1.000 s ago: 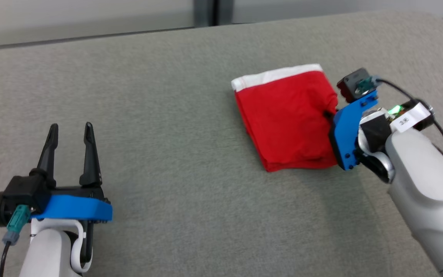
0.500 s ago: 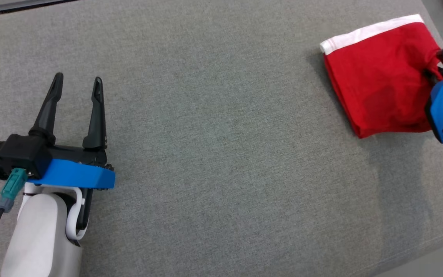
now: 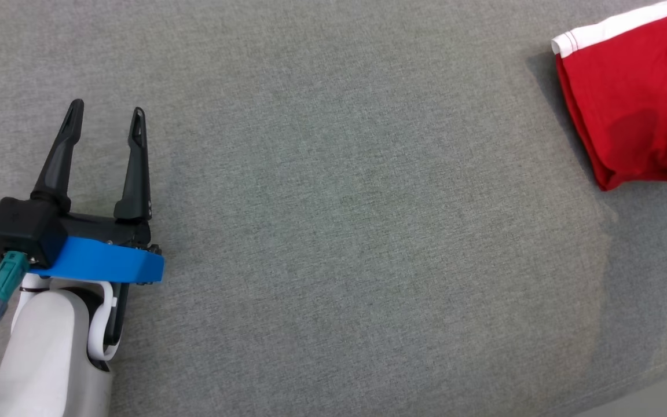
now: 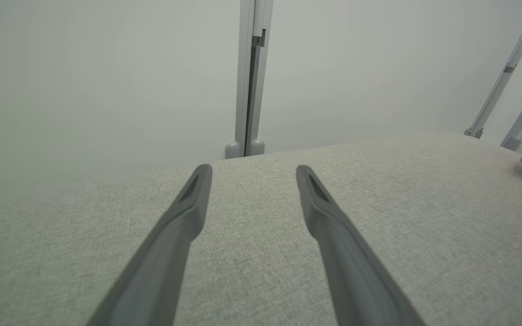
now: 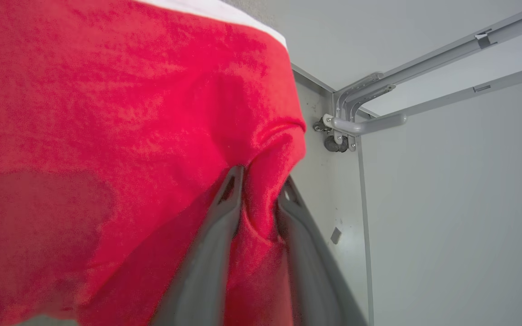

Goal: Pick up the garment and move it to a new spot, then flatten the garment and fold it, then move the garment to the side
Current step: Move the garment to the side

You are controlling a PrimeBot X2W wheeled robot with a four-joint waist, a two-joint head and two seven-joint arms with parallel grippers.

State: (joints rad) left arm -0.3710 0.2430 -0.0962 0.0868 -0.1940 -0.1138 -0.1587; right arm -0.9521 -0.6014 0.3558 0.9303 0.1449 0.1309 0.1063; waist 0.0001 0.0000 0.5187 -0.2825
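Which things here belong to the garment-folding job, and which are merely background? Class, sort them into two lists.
Job:
red garment
right gripper, pinching the garment's cloth
left gripper, open

Background:
grey padded surface
metal frame
wall post

free: open bench (image 3: 333, 231) centre through 6 o'clock | blocked: red garment (image 3: 629, 98) at 2 o'clock | left claw (image 3: 107, 108) at 9 o'clock
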